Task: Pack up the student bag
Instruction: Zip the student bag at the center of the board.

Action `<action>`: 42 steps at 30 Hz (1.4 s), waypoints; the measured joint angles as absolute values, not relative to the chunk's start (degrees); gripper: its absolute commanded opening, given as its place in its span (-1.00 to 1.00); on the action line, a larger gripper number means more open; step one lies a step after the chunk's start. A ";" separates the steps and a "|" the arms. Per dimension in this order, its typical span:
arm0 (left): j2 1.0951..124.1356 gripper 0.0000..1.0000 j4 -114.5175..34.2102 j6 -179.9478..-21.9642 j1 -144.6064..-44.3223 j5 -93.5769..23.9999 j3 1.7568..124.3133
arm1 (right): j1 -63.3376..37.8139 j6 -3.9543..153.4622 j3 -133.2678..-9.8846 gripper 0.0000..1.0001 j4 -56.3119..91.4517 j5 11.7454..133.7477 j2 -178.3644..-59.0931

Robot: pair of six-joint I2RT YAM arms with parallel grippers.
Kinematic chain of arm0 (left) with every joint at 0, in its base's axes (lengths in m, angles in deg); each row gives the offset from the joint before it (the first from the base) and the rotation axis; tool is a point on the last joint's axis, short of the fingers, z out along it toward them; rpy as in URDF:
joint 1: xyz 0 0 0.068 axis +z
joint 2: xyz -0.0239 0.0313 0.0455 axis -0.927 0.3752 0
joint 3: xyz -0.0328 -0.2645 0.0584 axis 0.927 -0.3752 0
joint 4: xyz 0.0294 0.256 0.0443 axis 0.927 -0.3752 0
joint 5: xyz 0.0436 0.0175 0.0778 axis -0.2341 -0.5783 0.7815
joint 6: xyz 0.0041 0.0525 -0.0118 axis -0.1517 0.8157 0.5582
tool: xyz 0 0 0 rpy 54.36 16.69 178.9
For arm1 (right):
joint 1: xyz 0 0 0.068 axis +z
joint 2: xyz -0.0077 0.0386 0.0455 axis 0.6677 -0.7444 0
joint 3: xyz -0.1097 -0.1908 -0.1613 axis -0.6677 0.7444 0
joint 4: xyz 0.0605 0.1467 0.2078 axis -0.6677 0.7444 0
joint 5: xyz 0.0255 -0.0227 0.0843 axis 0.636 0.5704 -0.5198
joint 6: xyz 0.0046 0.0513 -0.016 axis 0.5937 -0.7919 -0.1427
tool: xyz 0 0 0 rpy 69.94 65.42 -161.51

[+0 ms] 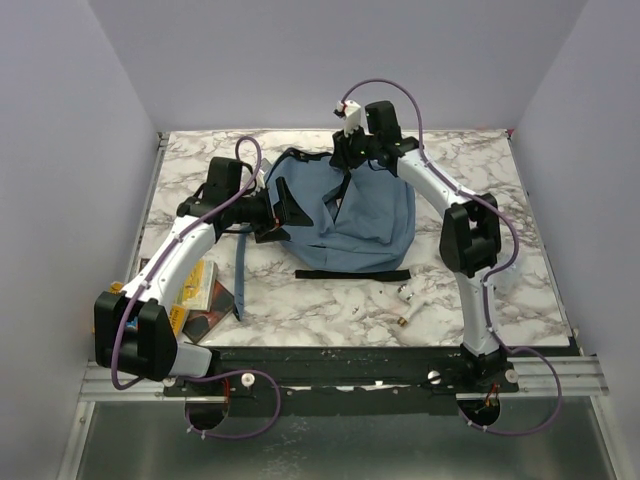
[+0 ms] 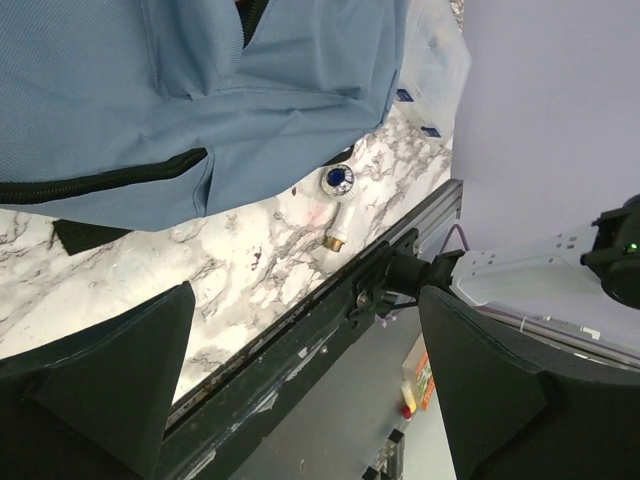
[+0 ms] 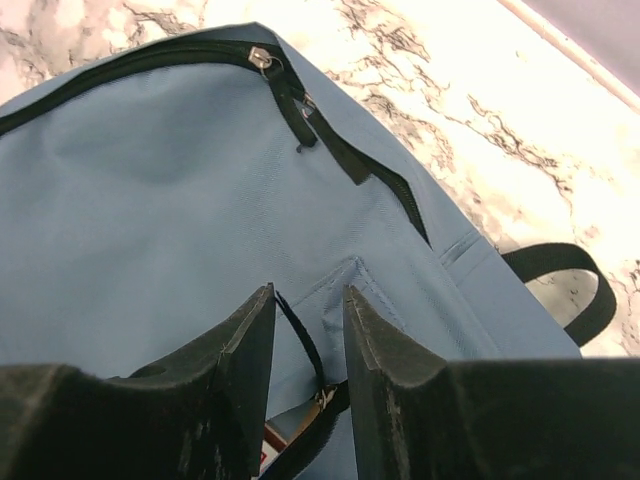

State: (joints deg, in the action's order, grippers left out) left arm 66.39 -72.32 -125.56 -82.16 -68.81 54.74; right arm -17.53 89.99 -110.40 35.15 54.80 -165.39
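The dusty-blue student bag (image 1: 365, 215) lies in the middle of the marble table. My right gripper (image 1: 347, 160) is over its far top edge. In the right wrist view the fingers (image 3: 308, 292) stand a narrow gap apart over the bag (image 3: 150, 180), with a black zipper pull cord (image 3: 300, 345) between them; below it a pocket gapes and something red and white shows inside. My left gripper (image 1: 288, 215) is at the bag's left side. In the left wrist view it (image 2: 305, 300) is wide open and empty, with the bag (image 2: 150, 90) beyond it.
Books and cards (image 1: 205, 295) lie at the near left under my left arm. Two small white pieces (image 1: 408, 296) lie in front of the bag; one with a blue cap (image 2: 337, 182) shows in the left wrist view. A black webbing strap (image 1: 352, 274) lies flat. A clear box (image 2: 435, 60) stands at the right.
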 measured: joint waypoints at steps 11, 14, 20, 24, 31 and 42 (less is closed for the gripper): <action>65.51 0.82 -71.73 -125.84 -82.34 -69.27 54.07 | -17.59 89.64 -114.00 -0.99 38.19 56.01 -168.73; 65.53 0.62 -71.36 -126.61 -82.34 -69.27 54.07 | -17.59 86.69 -114.51 -0.99 38.51 56.03 -168.73; 68.62 0.13 -70.00 -128.77 -82.34 -69.22 56.73 | -17.94 75.59 -107.66 -0.99 34.62 53.14 -164.49; 76.11 -0.02 -67.23 -131.33 -82.36 -69.22 62.90 | -18.69 67.46 -101.78 -0.99 30.21 50.30 -160.65; 89.88 -0.04 -63.80 -136.42 -82.36 -69.22 74.81 | -22.56 52.64 -90.46 -0.99 16.46 41.60 -157.09; 104.15 0.32 -63.21 -144.75 -82.77 -65.79 90.59 | -25.94 44.03 -86.72 -0.99 4.18 32.73 -157.09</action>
State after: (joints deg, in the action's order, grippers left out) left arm 104.15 -63.21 -144.75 -82.77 -65.79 90.59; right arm -25.94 44.03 -86.72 4.18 32.73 -157.09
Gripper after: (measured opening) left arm 0.631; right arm 0.008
